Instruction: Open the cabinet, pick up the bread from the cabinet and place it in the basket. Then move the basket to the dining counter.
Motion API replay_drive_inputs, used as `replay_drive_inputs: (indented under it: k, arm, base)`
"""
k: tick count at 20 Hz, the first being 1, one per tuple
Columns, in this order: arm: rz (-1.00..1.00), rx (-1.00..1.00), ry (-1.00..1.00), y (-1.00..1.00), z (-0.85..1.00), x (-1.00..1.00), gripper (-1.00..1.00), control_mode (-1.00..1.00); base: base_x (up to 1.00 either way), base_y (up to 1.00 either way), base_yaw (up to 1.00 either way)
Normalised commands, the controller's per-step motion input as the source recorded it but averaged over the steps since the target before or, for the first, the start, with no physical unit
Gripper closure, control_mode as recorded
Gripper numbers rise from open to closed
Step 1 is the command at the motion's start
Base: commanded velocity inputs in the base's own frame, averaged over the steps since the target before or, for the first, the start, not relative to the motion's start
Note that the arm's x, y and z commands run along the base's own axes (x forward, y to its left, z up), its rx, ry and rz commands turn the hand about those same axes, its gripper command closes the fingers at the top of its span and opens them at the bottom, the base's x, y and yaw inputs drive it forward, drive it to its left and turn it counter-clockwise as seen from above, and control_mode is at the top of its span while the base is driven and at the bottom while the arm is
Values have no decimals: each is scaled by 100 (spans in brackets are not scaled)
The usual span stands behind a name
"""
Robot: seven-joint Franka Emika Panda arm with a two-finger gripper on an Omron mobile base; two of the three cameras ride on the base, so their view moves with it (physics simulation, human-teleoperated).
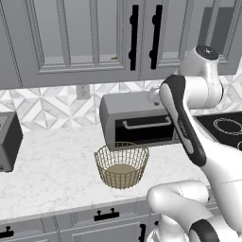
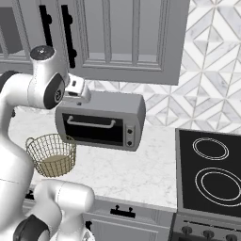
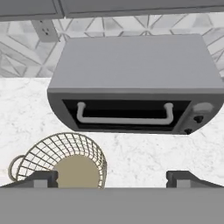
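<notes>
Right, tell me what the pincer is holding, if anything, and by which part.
Nothing. The pincer is open, its fingertips wide apart above the counter, with the basket below and untouched.

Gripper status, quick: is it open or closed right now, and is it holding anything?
Gripper: open, jaws spread wide, holding nothing; it hangs above the counter between the basket and the toaster oven.

Even, soft light is falling across the whole rendered scene, with no glare showing anywhere. The toaster oven (image 1: 137,118) is casting only a faint shadow on the marble worktop (image 1: 52,165), and edges are looking slightly soft and pixelated
</notes>
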Motion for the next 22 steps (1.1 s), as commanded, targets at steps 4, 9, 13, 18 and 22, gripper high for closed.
replay_drive_inputs:
  k: [4,9,13,18,22]
  arm:
    - [-2,0,0,8,63,6,-100,-100]
    - [-4,0,0,9,74,0,-100,-100]
    - [-1,0,0,0,62,3,-100,-100]
    - [0,0,-11,10,16,11,-100,-100]
    - [0,0,-26,22,1,16,-100,-100]
  base:
    - [0,0,0]
    - [0,0,0]
    - [0,0,0]
    - [0,0,0]
    - [0,0,0]
